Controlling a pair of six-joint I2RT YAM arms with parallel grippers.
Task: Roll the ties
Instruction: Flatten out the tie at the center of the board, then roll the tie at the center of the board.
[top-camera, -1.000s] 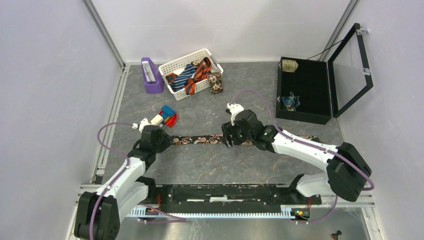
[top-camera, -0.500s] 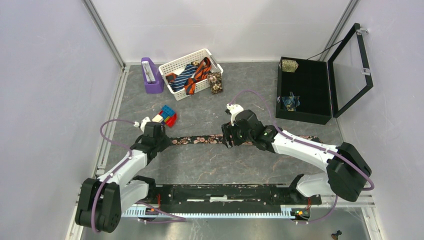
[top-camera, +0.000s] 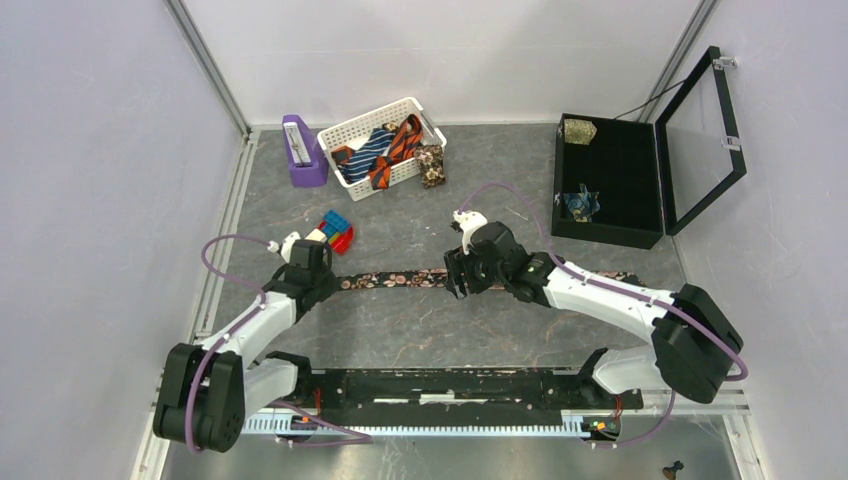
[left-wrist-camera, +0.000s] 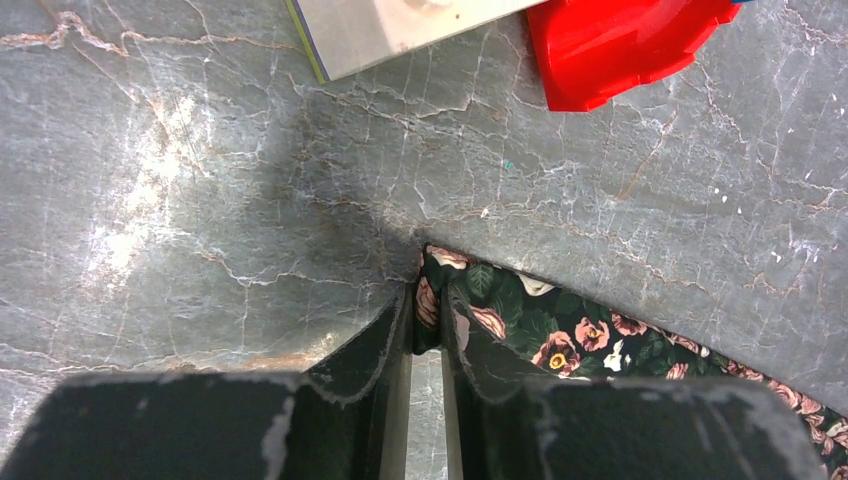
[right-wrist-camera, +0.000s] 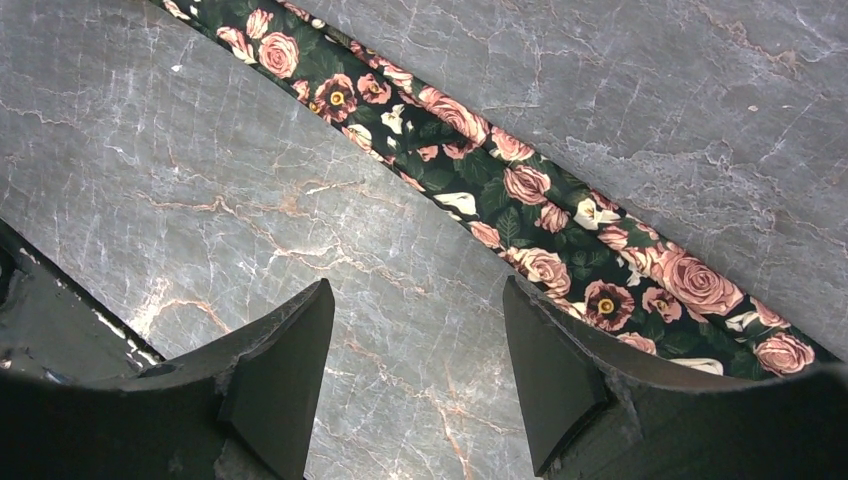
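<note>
The left pincer (left-wrist-camera: 425, 318) has closed onto the tip of the dark rose-printed fabric necktie (left-wrist-camera: 560, 338), so rolling can begin. The right pincer (right-wrist-camera: 418, 305) hangs wide open above it, empty.

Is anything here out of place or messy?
Slightly. Toy blocks sit close to the end of the floral tie stretched out flat, odd among ties. A tan tie lies outside the white basket, against its corner.
</note>
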